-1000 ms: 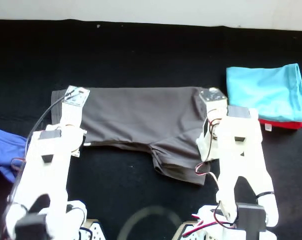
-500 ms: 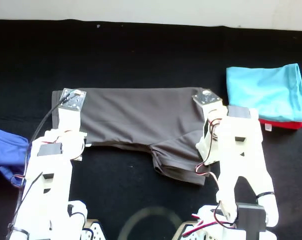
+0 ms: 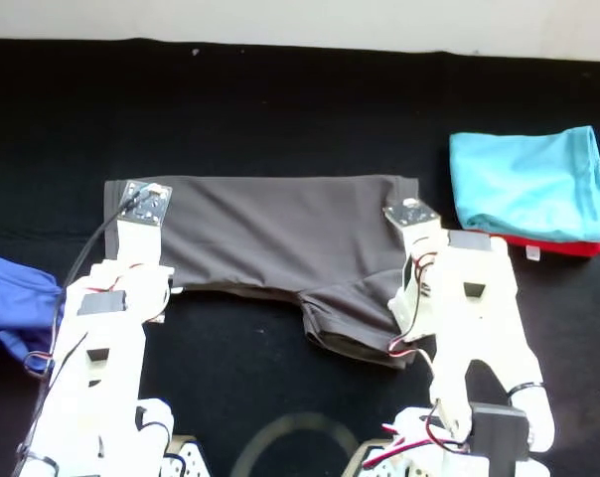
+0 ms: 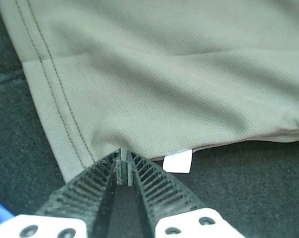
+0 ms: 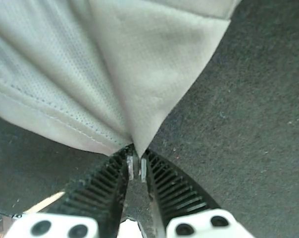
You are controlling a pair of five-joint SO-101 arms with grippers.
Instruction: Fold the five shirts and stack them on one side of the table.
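Note:
A grey shirt (image 3: 270,238) lies folded into a wide band across the middle of the black table (image 3: 280,99). My left gripper (image 4: 124,167) is shut on the grey shirt (image 4: 164,84) at its near left corner, beside a small white tag (image 4: 177,161). My right gripper (image 5: 135,166) is shut on a pinched fold of the grey shirt (image 5: 115,69) at its right end. In the high view the left arm (image 3: 131,258) stands over the shirt's left end and the right arm (image 3: 449,288) over its right end. A folded cyan shirt (image 3: 528,184) lies on a red shirt (image 3: 558,245) at the right.
A crumpled blue shirt (image 3: 12,303) lies at the table's left edge. A pale wall (image 3: 300,20) runs behind the far edge. Bare black cloth stretches beyond the grey shirt and between the two arm bases.
The right arm has drawn back slightly toward the near edge, the grey shirt's ends staying almost in place. The shirt's far edge now shows beyond both wrists.

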